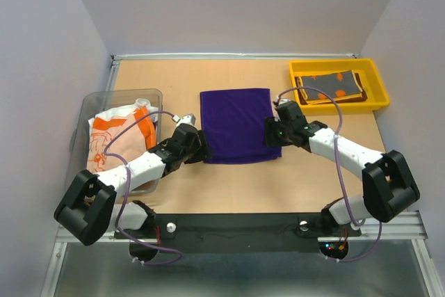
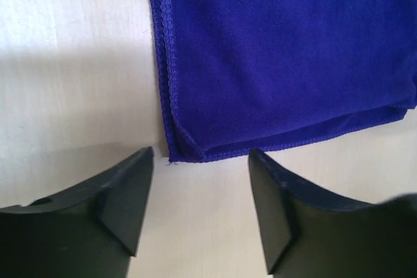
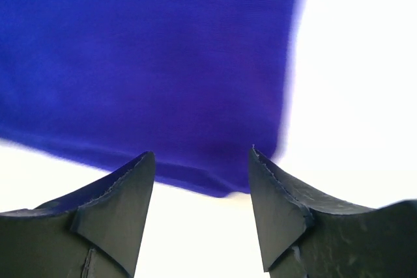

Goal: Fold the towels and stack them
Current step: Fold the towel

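Observation:
A deep purple towel (image 1: 236,124) lies folded flat in the middle of the table. My left gripper (image 1: 201,151) sits at its near left corner, open, with nothing between the fingers. In the left wrist view the stitched corner of the purple towel (image 2: 280,56) lies just ahead of the left gripper (image 2: 201,154). My right gripper (image 1: 271,133) is at the towel's right edge near the front corner, also open and empty. The right wrist view shows the purple towel (image 3: 150,63) just beyond the right gripper (image 3: 201,154). An orange-and-white towel (image 1: 115,137) lies crumpled in the bin.
A clear plastic bin (image 1: 122,93) stands at the left, under my left arm. A yellow tray (image 1: 338,107) at the back right holds a folded dark towel with orange marks (image 1: 330,86) on top of a dark brown one. White walls enclose the table.

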### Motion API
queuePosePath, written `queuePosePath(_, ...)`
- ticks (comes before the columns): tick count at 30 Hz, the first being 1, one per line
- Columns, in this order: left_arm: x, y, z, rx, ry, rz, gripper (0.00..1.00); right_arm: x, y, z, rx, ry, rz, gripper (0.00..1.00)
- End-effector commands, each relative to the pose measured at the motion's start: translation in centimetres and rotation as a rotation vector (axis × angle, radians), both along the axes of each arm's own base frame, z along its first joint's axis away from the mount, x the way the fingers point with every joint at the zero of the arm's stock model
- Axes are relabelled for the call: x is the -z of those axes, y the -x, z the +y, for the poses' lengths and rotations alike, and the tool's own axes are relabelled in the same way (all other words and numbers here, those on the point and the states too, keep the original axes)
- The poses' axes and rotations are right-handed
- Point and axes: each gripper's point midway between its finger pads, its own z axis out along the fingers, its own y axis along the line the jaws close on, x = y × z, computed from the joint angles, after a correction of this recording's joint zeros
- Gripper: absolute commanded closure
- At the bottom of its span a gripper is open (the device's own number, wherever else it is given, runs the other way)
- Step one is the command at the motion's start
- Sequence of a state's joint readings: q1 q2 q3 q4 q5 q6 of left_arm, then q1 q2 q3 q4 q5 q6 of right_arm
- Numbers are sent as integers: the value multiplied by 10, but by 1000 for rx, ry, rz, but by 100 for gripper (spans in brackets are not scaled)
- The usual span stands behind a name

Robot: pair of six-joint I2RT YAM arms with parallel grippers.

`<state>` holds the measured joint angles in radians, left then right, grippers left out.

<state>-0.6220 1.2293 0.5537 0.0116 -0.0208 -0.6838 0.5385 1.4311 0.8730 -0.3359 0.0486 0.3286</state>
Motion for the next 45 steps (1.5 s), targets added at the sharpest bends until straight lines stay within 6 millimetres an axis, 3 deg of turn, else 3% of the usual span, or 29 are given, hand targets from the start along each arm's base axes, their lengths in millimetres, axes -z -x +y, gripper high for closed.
queuePosePath(1, -1, -5, -14, 3, 51, -14, 38, 8, -4, -44, 231, -16, 14, 36)
queuePosePath(3, 0, -5, -19, 16, 49, -8, 44, 14, -1, -59, 288, -37, 37, 39)
queuePosePath(7, 9, -2, -22, 26, 31, 15, 47, 20, 6, -68, 321, -52, 52, 44)
queuePosePath(17, 29, -1, -13, -3, -35, 47, 47, 28, 16, -53, 266, -141, 79, 44)
queuePosePath(23, 34, -3, -9, -22, -63, 54, 50, 33, 19, -55, 260, -135, 78, 44)
queuePosePath(27, 29, -4, -8, -28, -63, 46, 64, 33, 19, -56, 264, -130, 68, 44)
queuePosePath(30, 14, -8, -8, -29, -56, 18, 82, 37, 20, -58, 264, -121, 72, 46)
queuePosePath(32, 3, -12, -10, -29, -51, -2, 84, 39, 20, -57, 259, -119, 77, 48)
queuePosePath(35, -13, -16, -5, -38, -74, -27, 98, 43, 20, -57, 252, -114, 80, 61)
queuePosePath(39, -22, -19, -1, -51, -89, -47, 99, 48, 21, -52, 234, -129, 92, 62)
queuePosePath(45, -2, -12, -3, -38, -91, 3, 99, 49, 23, -47, 216, -157, 107, 61)
